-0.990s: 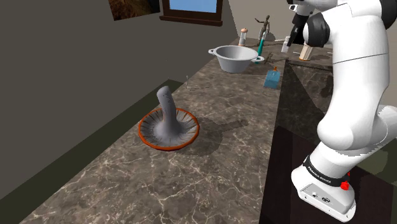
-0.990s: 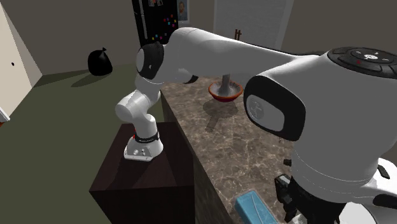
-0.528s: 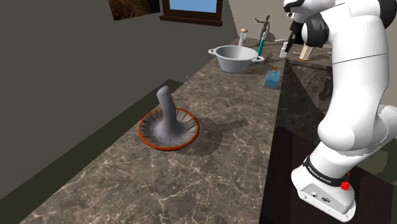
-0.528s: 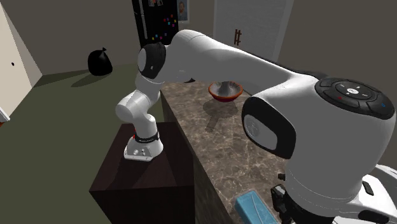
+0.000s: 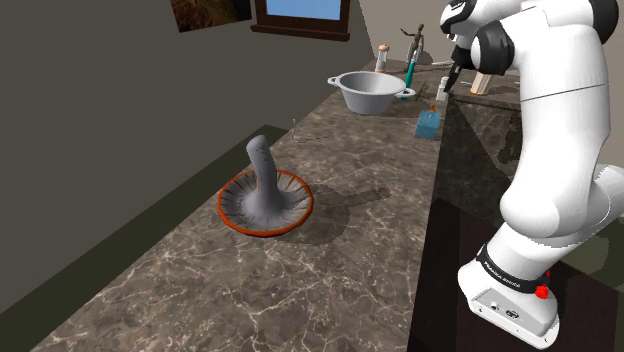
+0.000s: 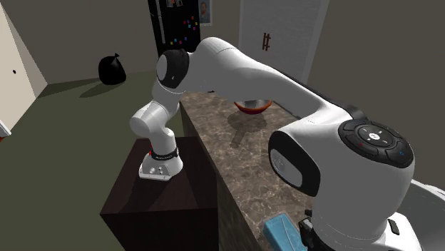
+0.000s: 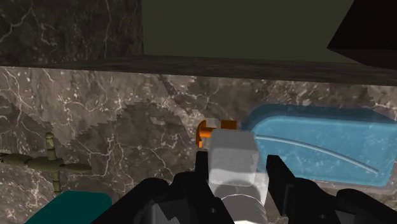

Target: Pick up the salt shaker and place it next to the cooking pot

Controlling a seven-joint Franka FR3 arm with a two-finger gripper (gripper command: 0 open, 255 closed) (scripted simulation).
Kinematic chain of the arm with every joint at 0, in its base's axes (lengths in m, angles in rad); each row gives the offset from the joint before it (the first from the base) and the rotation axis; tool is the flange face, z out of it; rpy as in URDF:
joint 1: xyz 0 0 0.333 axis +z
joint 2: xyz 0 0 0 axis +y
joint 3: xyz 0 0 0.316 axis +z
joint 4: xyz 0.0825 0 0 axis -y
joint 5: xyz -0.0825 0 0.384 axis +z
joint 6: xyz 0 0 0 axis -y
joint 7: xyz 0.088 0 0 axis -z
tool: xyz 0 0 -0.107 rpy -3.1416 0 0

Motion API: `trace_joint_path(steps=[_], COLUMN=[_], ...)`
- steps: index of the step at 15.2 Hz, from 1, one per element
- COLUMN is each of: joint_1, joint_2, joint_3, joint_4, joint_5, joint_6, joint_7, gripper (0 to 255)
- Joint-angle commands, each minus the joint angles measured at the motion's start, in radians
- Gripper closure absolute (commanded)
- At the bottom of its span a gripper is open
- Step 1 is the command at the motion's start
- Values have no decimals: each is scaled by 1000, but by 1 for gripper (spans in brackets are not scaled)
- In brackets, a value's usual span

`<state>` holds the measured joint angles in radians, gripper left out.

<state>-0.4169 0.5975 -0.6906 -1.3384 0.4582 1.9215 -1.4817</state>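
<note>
In the wrist view my gripper [image 7: 238, 177] is shut on the salt shaker [image 7: 233, 160], a pale, see-through block with a grey cap, clasped between both black fingers. It hangs above the dark marble counter [image 7: 114, 121], close to a blue tray-like object [image 7: 318, 149]. In the shoulder view the gripper [image 5: 446, 82] hovers at the far end of the counter, just right of the grey cooking pot [image 5: 368, 92] and above the blue object [image 5: 428, 124]. The arm hides the shaker in the second exterior view.
A small orange object [image 7: 207, 132] lies just beyond the shaker. A teal item [image 7: 70, 207] and a greenish figurine [image 7: 51, 162] are on the gripper's other side. An orange-rimmed bowl [image 5: 265, 200] holding a grey pestle sits mid-counter. A small bottle [image 5: 382, 55] stands behind the pot.
The gripper, still shut on the shaker, has moved down and toward the shoulder view's left, closer to the blue object and the pot. The arm's wrist has swung lower in the second exterior view.
</note>
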Motion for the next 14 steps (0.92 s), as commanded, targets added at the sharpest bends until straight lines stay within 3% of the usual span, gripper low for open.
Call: trace_joint_path(steps=[1,14], joint_1=[1,6], joint_2=[6,54], joint_3=[3,30], joint_4=[-16,-121], joint_5=[5,48], joint_6=[21,162], joint_7=[-5,-43], gripper=[255,255])
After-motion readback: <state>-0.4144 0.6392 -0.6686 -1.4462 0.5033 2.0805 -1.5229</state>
